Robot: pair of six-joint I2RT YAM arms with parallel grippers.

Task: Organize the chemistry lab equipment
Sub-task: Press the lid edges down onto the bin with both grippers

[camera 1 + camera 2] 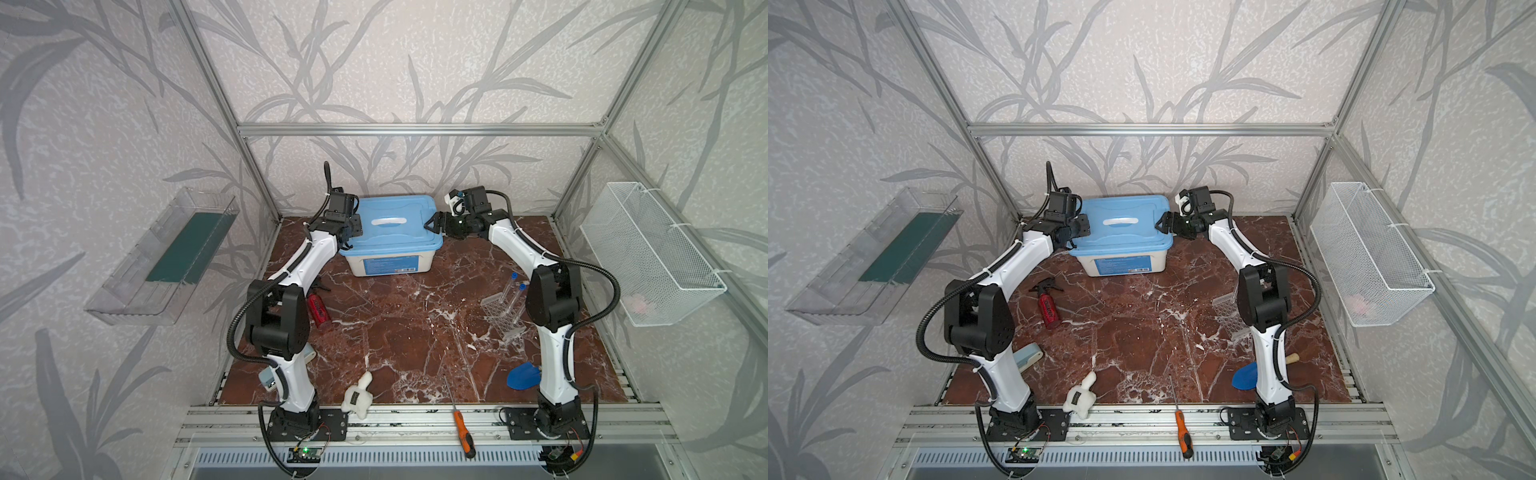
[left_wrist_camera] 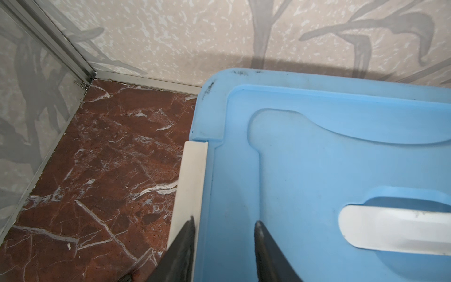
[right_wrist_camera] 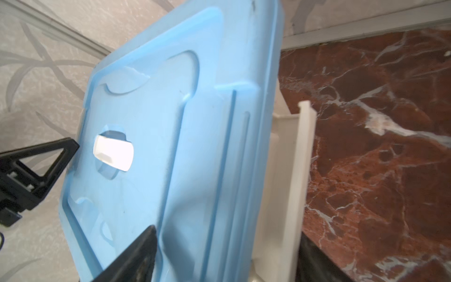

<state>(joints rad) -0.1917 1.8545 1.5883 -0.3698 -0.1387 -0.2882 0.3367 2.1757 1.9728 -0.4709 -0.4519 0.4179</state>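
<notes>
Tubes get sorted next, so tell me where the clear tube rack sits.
In both top views the clear tube rack lies on the right side of the marble table, beside the right arm, behind the blue trowel.

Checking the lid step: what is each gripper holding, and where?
The left gripper grips the blue lid by its left edge; right gripper straddles the lid's right edge, grip unclear.

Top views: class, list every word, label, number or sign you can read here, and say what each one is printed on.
Nothing here can be read for certain.
On the white storage box, a blue label with a barcode: print too small to read.
On the red spray bottle, black lettering: blurred, unreadable.
On the white plush toy, a dark tag: too small to read.
</notes>
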